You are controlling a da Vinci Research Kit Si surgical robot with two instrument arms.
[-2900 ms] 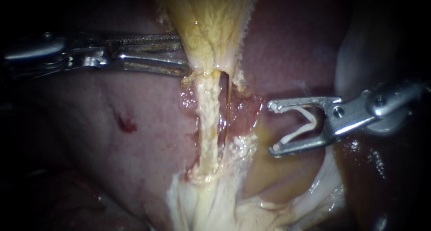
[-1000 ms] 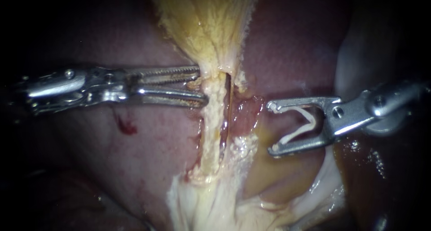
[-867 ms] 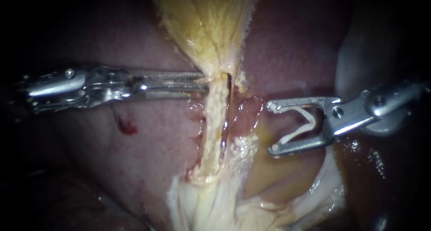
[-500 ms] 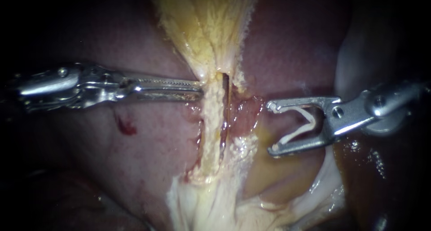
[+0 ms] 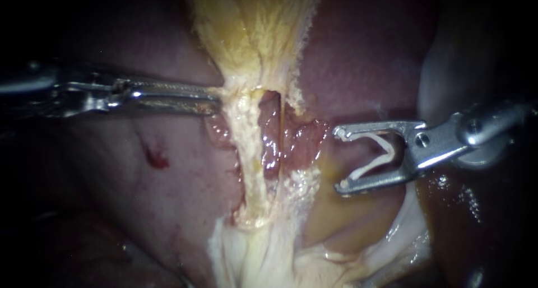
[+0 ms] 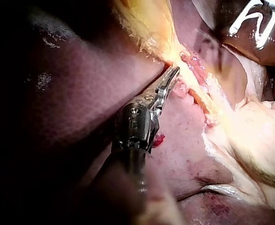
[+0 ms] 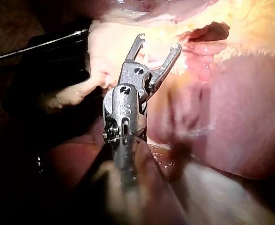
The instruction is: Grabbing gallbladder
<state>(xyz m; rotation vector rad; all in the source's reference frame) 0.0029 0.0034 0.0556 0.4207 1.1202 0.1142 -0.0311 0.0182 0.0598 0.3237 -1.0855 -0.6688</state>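
My right instrument (image 5: 341, 159) waits, wide jaws holding a white clip (image 5: 367, 169). My left instrument (image 5: 216, 100) has clamped the gallbladder (image 5: 255, 36) at its narrow lower end and pulled it leftward; the grab looks secure.

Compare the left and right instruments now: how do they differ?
The left instrument has its claw closed flat on the gallbladder, at its narrow end; the right instrument has its claw spread wide around a white clip. The left instrument grips tissue; the right instrument appears to hold none. The left instrument lies almost level; the right instrument slants in from the upper right. Both are slim and metallic.
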